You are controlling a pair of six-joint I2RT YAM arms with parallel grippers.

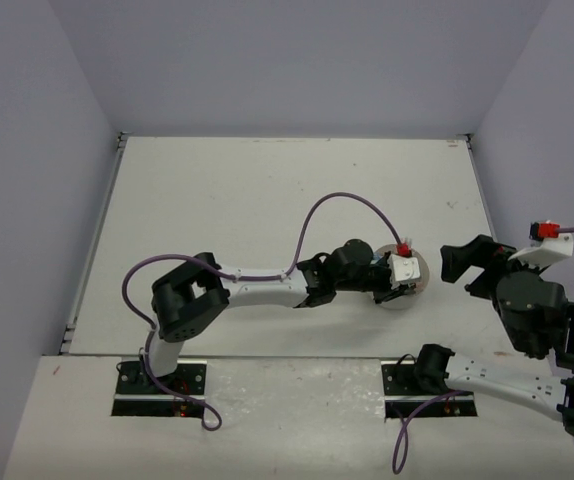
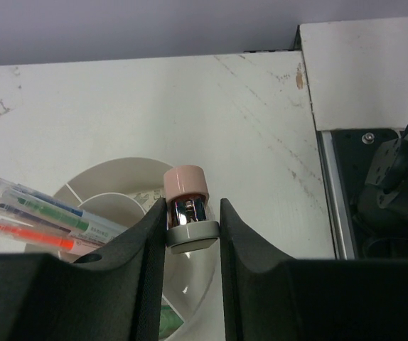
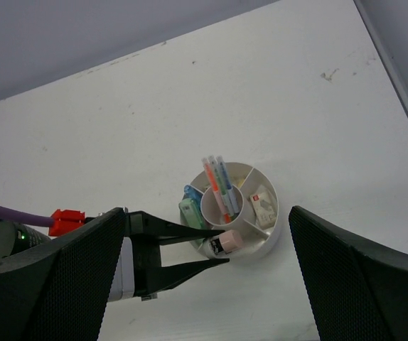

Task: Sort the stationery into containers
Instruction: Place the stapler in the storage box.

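Observation:
The round white organizer [image 3: 273,226] stands at the table's right middle, and shows in the top view [image 1: 416,291]. Its centre cup holds three pens [image 3: 220,183], which also show in the left wrist view [image 2: 40,217]. A green piece [image 3: 192,214] and a blue piece [image 3: 192,192] lie in its left compartment, small blocks [image 3: 263,202] in its right one. My left gripper [image 2: 192,214] is shut on a pink-capped piece with a grey base [image 2: 188,206], held over the organizer's near compartment [image 3: 229,242]. My right gripper [image 1: 464,268] is open and empty, off to the organizer's right.
The table's right edge and a black metal rail [image 2: 332,192] lie close beyond the organizer. My right arm's base [image 1: 437,370] sits at the near edge. A purple cable [image 1: 337,205] arcs over the left arm.

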